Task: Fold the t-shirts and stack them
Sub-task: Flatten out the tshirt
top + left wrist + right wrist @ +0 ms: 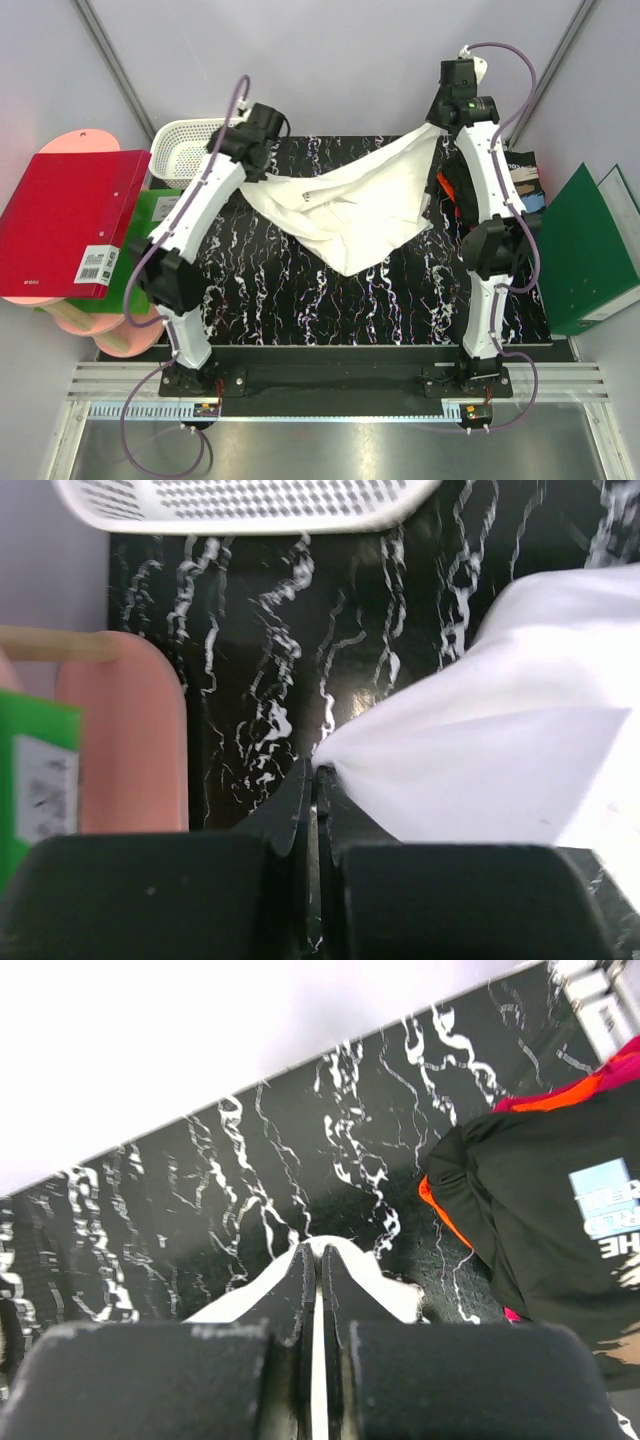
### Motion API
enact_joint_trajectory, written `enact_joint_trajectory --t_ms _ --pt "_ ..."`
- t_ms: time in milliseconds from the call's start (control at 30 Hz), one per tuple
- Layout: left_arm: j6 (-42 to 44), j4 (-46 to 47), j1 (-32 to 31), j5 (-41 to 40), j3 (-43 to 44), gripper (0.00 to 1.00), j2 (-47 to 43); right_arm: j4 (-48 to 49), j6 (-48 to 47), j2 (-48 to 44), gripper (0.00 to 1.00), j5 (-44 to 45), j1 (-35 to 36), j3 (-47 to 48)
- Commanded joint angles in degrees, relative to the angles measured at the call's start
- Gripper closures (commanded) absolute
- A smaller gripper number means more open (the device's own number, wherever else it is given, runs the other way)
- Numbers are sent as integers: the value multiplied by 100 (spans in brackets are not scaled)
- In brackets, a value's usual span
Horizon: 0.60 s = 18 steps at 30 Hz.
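The white t-shirt (350, 215) hangs between the two arms, over the far half of the black table (260, 300). The left gripper (314, 780) is pinched tight on one corner of the cloth. The right gripper (318, 1255) is pinched tight on another bit of the same shirt, and a thin white edge peeks out between its fingers.

The held edge of the shirt runs from left to right, from one gripper to the other. The rest of the cloth sags down and toward the arm bases, and its lowest tip seems to rest on the table near the middle. So the shirt lies on the inner side of each gripper — to the right of the left one, to the left of the right one. Neither arm is nearer, as each has an end.

The next move is probably to spread the shirt flat, and for that both grippers would need to come toward the near edge together, keeping the top edge stretched.

The black t-shirt (540, 1220) sits bunched at the right side of the table, just beside the right arm, with a red-orange shirt (600, 1080) under it. A white basket (185, 145) sits at the far left corner.
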Motion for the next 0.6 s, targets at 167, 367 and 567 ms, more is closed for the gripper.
enact_joint_trajectory --t_ms 167,367,567 --pt "-199 -19 286 -383 942 100 -1298 277 -348 -2192 100 282 -27 -318" --pt "-67 533 295 -419 102 100 -2729 619 -594 -4441 100 11 -27 -1864" --pt "74 1141 286 11 -963 100 -4382 690 -726 -6517 100 -174 -10 -3333"
